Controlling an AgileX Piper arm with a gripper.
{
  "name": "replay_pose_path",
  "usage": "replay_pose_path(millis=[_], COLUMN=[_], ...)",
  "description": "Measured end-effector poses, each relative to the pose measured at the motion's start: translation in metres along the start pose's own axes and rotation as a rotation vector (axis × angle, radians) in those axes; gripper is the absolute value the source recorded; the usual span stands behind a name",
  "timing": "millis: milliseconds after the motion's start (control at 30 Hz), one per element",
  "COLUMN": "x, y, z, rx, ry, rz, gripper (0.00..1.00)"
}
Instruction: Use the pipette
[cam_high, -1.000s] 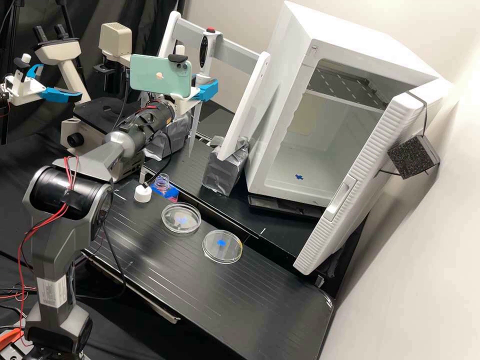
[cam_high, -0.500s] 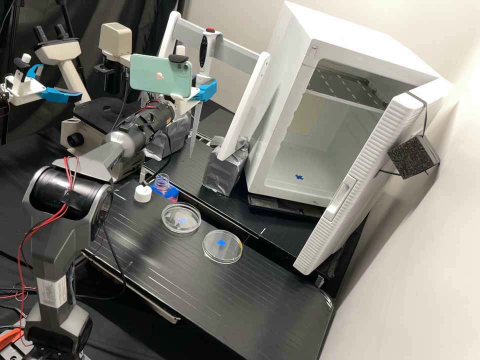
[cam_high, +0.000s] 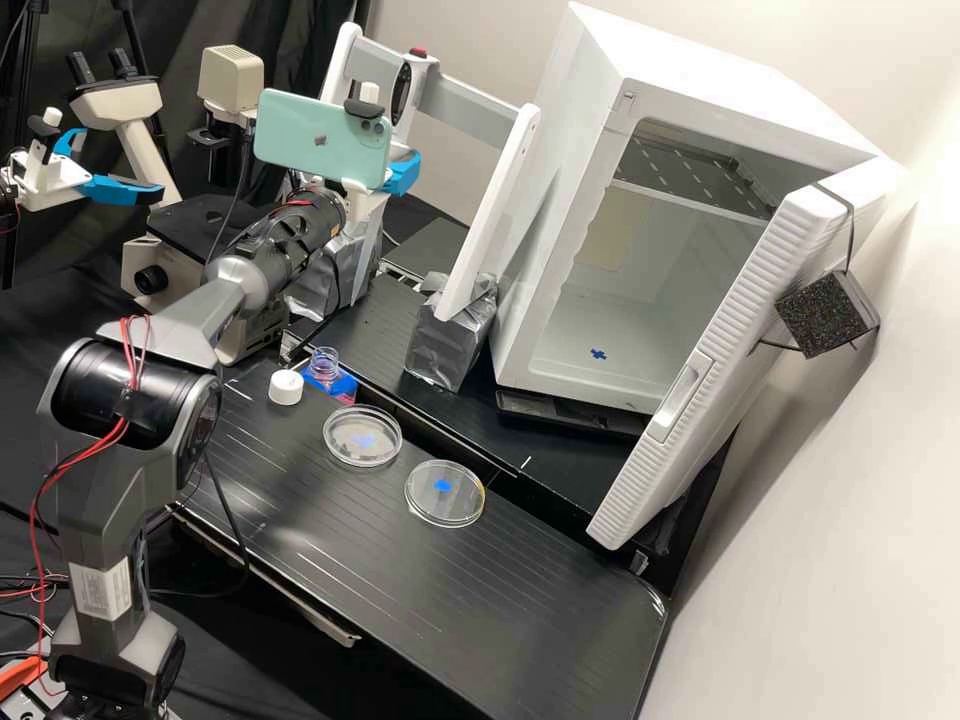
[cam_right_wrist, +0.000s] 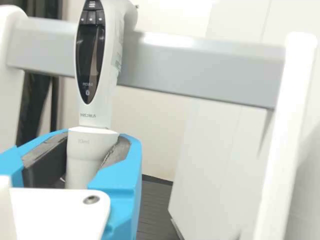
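Largest first: a tall white box-shaped cabinet (cam_high: 560, 200) stood, its door open, against the pale wall (cam_high: 850, 600). Black ribbed counter (cam_high: 500, 600) in front. Grey-and-white crossbar stand (cam_high: 470, 105) nearby. The white, blue-fingered gripper (cam_right_wrist: 97, 138) was clenched on the collar of a white electronic pipette (cam_right_wrist: 97, 110). Pipette directly between the fingers, long axis near upright, body rising above them, crossbar behind; contact with the bar unclear. Any move likely hinged on that clearance. Nearby: two clear round dishes (cam_high: 362, 438), an open clear bottle (cam_high: 324, 368), a white cap (cam_high: 285, 388).
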Motion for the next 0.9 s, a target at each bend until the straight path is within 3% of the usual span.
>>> replay_pose_path(millis=[267, 433, 533, 767, 900], x=[0.002, -0.005, -0.016, -0.045, -0.063], y=[0.018, 0.027, 0.031, 0.034, 0.031], z=[-0.006, 0.002, 0.003, 0.016, 0.023], rx=[0.014, 0.083, 0.090, 0.145, 0.147], ry=[0.020, 0.017, 0.031, 0.031, 0.036], rz=[0.051, 0.068, 0.070, 0.090, 0.133], gripper=[0.00, 0.00, 0.00, 0.00, 0.00])
